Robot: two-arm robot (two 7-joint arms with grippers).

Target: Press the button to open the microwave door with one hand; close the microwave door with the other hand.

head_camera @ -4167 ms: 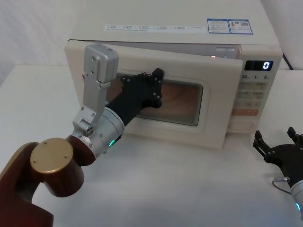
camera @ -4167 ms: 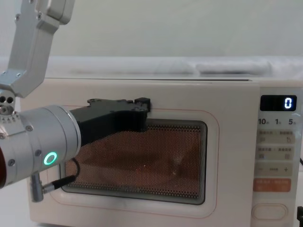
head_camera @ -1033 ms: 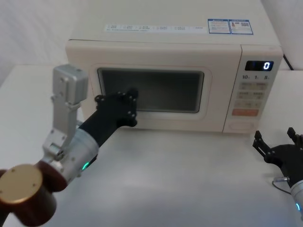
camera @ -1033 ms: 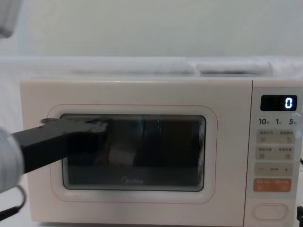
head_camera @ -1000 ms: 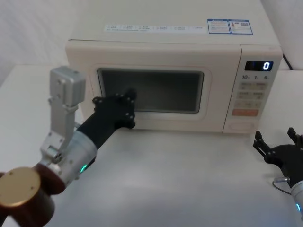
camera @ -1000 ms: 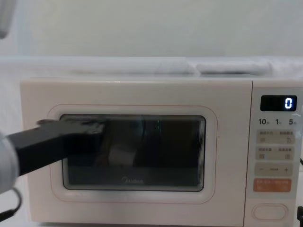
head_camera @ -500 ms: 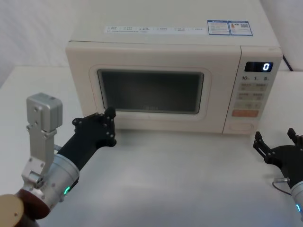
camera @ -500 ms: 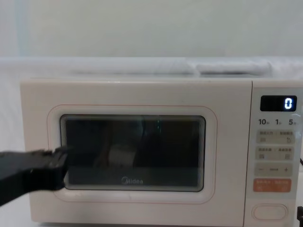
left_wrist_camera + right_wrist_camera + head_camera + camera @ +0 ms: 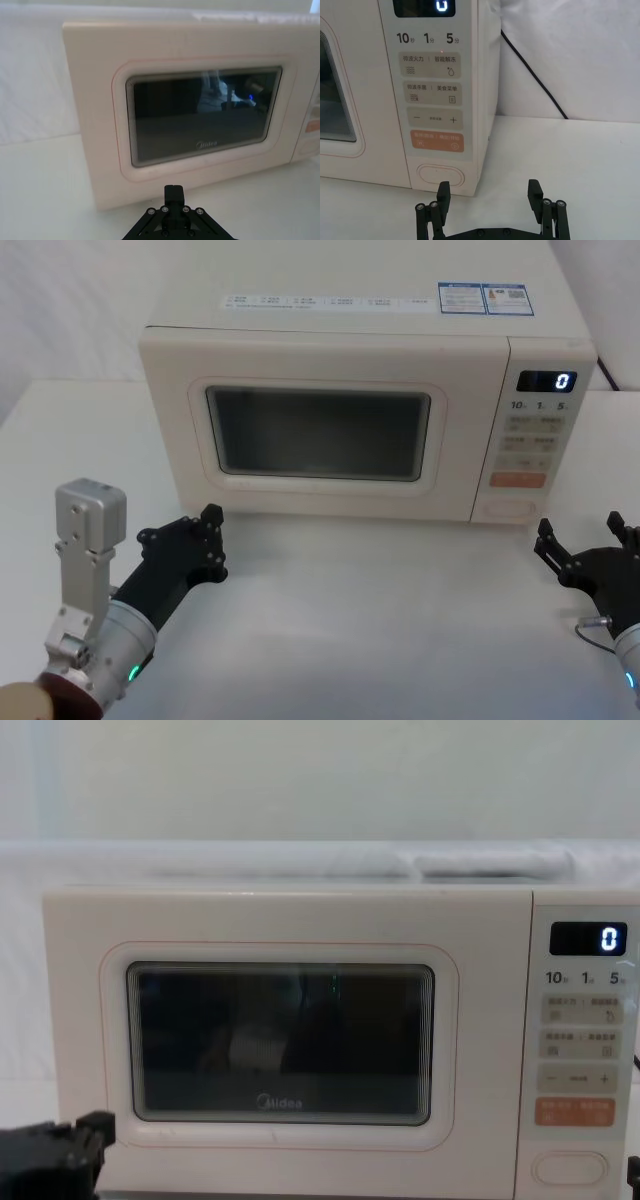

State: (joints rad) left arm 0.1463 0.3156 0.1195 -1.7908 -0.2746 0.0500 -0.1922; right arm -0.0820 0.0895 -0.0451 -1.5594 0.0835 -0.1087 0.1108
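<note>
At twelve o'clock the microwave door (image 9: 318, 443) sits flush and closed, the button (image 9: 441, 175) at its four o'clock. Our left gripper (image 9: 184, 545), fingers together, hovers near seven o'clock; our right gripper (image 9: 490, 197) rests spread wide. We judge both steps done; only parking remains.

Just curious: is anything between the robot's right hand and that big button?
No. In the right wrist view, only bare white table lies between the right hand and the button.

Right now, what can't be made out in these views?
- Inside the microwave door: chest view, dark window shows reflections.
- Left gripper: left wrist view, cut off by the edge, finger state unclear.
- Small key labels by the button: head view, too small.
</note>
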